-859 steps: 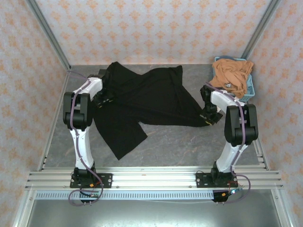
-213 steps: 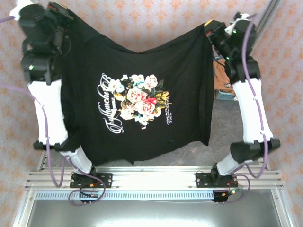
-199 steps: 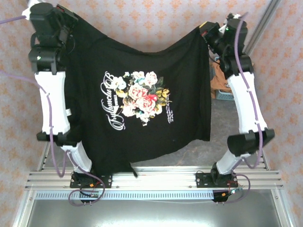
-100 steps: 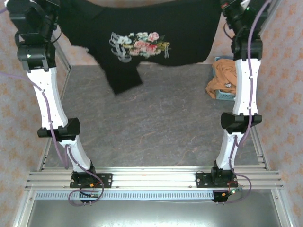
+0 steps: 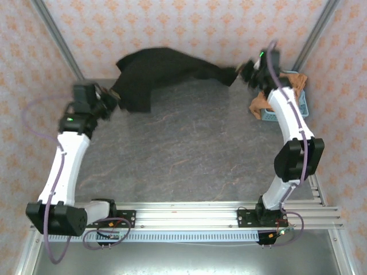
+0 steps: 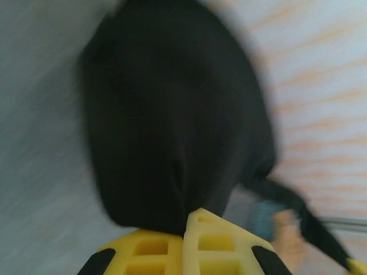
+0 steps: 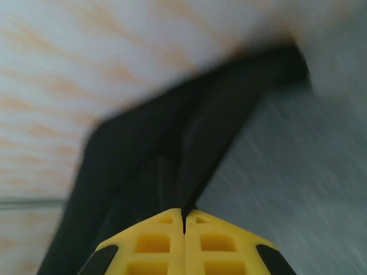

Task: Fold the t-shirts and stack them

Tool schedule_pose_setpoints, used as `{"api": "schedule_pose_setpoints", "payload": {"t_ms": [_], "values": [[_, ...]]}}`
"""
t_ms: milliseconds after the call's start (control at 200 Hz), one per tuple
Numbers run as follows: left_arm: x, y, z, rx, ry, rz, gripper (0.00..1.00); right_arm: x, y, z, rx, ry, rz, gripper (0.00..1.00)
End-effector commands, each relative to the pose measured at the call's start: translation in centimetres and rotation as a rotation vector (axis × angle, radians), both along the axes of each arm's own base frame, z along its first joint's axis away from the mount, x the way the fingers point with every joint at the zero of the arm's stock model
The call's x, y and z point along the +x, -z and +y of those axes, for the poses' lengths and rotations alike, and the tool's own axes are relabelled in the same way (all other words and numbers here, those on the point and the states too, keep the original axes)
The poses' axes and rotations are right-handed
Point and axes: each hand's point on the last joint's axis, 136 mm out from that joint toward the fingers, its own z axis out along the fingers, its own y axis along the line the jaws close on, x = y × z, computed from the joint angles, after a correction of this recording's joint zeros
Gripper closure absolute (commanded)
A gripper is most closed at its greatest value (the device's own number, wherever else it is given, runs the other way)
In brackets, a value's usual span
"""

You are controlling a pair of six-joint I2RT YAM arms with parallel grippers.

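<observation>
the black t-shirt (image 5: 163,71) hangs bunched in a sagging band across the upper middle of the top view, in front of the patterned back wall (image 5: 189,28) and over the far edge of the grey table (image 5: 189,149). the left gripper (image 6: 190,217) has its yellow fingers pressed together on the cloth's left end, at the upper left. the right gripper (image 7: 183,213) is clamped the same way on the right end, at the upper right. both wrist views are blurred. the orange-tan t-shirt (image 5: 257,103) lies heaped in the light blue basket (image 5: 303,98) at the right edge, just beside the right arm.
</observation>
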Motion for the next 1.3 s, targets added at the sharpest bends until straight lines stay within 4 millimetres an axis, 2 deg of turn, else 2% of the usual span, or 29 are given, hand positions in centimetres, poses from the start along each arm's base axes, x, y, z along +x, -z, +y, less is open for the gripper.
{"api": "schedule_pose_setpoints", "payload": {"t_ms": [0, 75, 145, 220, 310, 365, 470, 550, 666, 866, 976, 1131, 1296], "values": [[-4.5, 8.7, -1.2, -0.002, 0.001, 0.24, 1.0, -4.8, 5.6, 0.5, -0.055, 0.048, 0.085, 1.0], [-7.5, 14.2, -2.1, 0.0, 0.021, 0.399, 1.0, -8.0, 10.5, 0.9, -0.084, 0.06, 0.195, 1.0], [-9.8, 18.0, -2.7, 0.009, 0.054, 0.531, 1.0, -10.9, 14.1, 0.2, -0.14, 0.09, 0.307, 1.0], [-11.8, 20.7, -3.3, 0.008, 0.08, 0.664, 1.0, -14.4, 17.0, -1.7, -0.212, 0.159, 0.452, 1.0], [-12.8, 22.3, -4.3, 0.004, 0.117, 0.746, 1.0, -18.5, 18.5, -3.9, -0.292, 0.238, 0.61, 1.0], [-13.1, 22.6, -4.3, 0.019, 0.125, 0.781, 1.0, -20.9, 18.6, -4.8, -0.311, 0.282, 0.679, 1.0], [-13.2, 22.9, -4.5, 0.027, 0.127, 0.819, 1.0, -24.4, 19.1, -5.0, -0.283, 0.309, 0.745, 1.0], [-13.9, 22.7, -4.2, 0.06, 0.118, 0.851, 1.0, -26.6, 19.8, -5.2, -0.261, 0.324, 0.792, 1.0], [-15.9, 21.9, -2.6, 0.127, 0.068, 0.891, 1.0, -29.0, 20.4, -6.3, -0.296, 0.36, 0.84, 1.0], [-21.6, 21.1, 0.1, 0.18, -0.066, 0.932, 1.0, -31.6, 21.7, -6.7, -0.307, 0.373, 0.913, 1.0], [-24.1, 21.5, 0.4, 0.15, -0.115, 0.934, 1.0, -32.8, 22.3, -7.4, -0.34, 0.393, 0.949, 1.0], [-25.0, 22.7, -0.2, 0.08, -0.128, 0.904, 1.0, -33.1, 22.8, -7.7, -0.359, 0.404, 0.954, 1.0], [-25.7, 22.5, 0.2, 0.102, -0.128, 0.918, 1.0, -33.4, 22.2, -8.8, -0.416, 0.43, 0.958, 1.0]]}}
